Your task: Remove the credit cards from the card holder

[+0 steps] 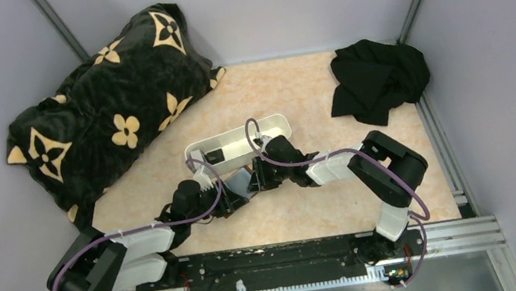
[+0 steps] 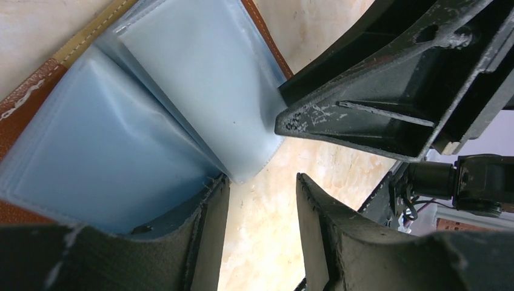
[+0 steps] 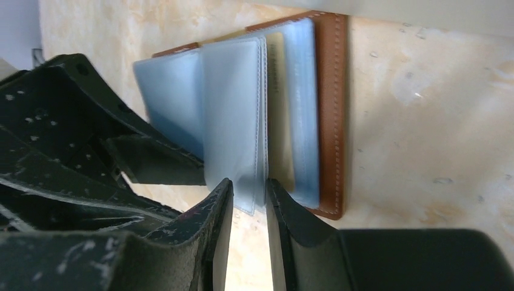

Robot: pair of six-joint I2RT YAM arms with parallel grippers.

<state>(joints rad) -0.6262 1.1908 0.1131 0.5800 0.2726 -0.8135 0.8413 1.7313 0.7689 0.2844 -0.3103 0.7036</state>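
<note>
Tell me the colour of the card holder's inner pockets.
Pale blue-grey pockets, translucent; best seen in the right wrist view.

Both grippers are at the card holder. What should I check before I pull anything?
1. Card holder open on the table: ok.
2. Right gripper straddles a clear sleeve edge, jaws slightly apart: ok.
3. Card inside that sleeve: cannot tell; a pale card shows in the next one.
4. Left gripper holding the holder down: cannot tell; jaws open, one finger overlapping a sleeve.
5. Room between the grippers: not ok, they crowd together.
6. Tray right behind the holder: ok.
</note>
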